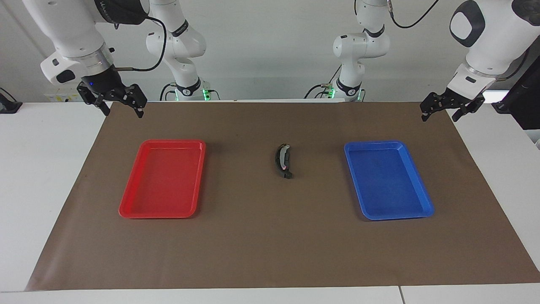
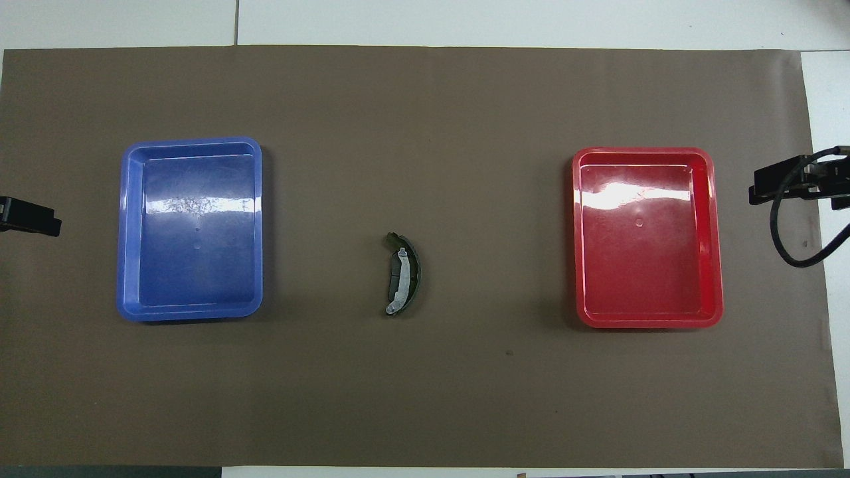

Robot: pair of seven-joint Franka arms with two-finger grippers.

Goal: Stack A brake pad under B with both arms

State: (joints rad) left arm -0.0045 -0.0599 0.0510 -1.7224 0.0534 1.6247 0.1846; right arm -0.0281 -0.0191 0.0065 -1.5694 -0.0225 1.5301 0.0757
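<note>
B [image 1: 283, 161]: long black crescent, pale grey inner face, small pale bits at both ends; lying mid-mat between the two trays, well apart from each.
A brake pad [image 2: 413, 272]: seemingly the dark strip along B's outer curve, touching it; under or beside, cannot tell.
Brown mat [image 1: 270, 253]: covers most of the white table [image 1: 46, 177]; bare white strips at both ends and along the edge farthest from the robots.
Red tray [image 1: 130, 198]: toward the right arm's end, nothing in it.
Blue tray [image 1: 422, 198]: toward the left arm's end, nothing in it.
Open room: wide bare mat all round the stack, most of it on the stretch farther from the robots.
Right gripper [image 1: 122, 110]: raised over the middle of the mat's edge at its own end, fingers spread, holding nothing.
Left gripper [image 1: 438, 114]: raised over the middle of the mat's edge at its own end, fingers spread, holding nothing.
Writing: dark lettering on the right arm's upper link, not legible.
</note>
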